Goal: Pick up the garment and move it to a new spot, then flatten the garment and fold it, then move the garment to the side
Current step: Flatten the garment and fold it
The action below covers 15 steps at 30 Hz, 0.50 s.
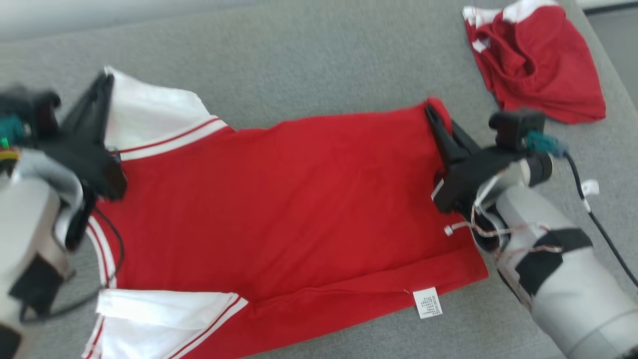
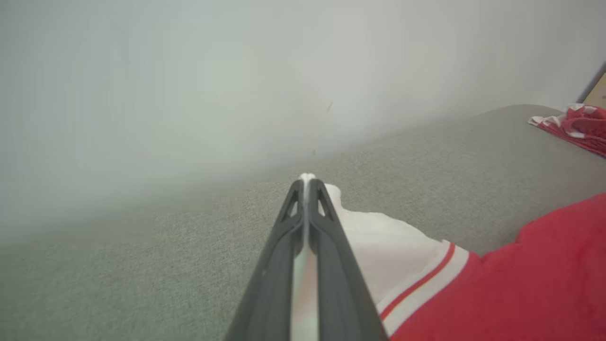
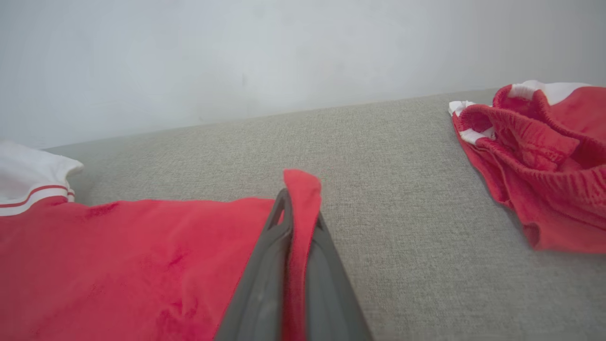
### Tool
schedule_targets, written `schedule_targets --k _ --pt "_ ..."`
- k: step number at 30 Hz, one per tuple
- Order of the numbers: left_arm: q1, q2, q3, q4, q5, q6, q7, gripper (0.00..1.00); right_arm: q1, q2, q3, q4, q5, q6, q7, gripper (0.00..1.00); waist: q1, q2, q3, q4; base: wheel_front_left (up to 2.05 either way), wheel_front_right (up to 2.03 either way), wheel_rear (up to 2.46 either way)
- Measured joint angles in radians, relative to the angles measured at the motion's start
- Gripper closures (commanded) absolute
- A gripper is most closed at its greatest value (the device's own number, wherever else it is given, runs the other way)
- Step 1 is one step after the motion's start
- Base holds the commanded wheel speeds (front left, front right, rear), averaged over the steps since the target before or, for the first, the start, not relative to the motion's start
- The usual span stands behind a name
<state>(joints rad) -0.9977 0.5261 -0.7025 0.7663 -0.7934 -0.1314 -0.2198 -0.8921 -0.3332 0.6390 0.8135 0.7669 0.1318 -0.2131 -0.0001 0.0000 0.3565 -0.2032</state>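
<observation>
Fingers (image 2: 331,265) tight on garment (image 1: 299,199) corners.

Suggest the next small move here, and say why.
Probably lift both grippers together a little. The left gripper is shut on the white sleeve, the right gripper on the red hem corner, and the shirt lies flat on the grey surface, so raising its far edge would likely start the fold toward the near side.

free: grey surface (image 1: 324,60) beyond garment (image 1: 299,199) | obstacle: red shorts (image 1: 538,60) far right
</observation>
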Motion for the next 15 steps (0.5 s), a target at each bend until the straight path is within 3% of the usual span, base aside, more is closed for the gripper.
schedule_targets --k 8,15 --pt "0.287 0.040 0.077 -0.279 -0.029 0.089 -0.040 1.00 0.145 -0.063 -0.021 -0.082 0.031 0.000 -0.034 1.00 -0.0001 0.0000 -0.067 0.046 0.00 0.00 0.00" --pt "0.557 0.014 0.186 -0.556 -0.013 0.191 -0.043 1.00 0.271 -0.114 -0.093 -0.120 0.069 0.000 -0.043 1.00 0.0000 -0.0001 -0.098 0.099 0.00 0.00 0.00"
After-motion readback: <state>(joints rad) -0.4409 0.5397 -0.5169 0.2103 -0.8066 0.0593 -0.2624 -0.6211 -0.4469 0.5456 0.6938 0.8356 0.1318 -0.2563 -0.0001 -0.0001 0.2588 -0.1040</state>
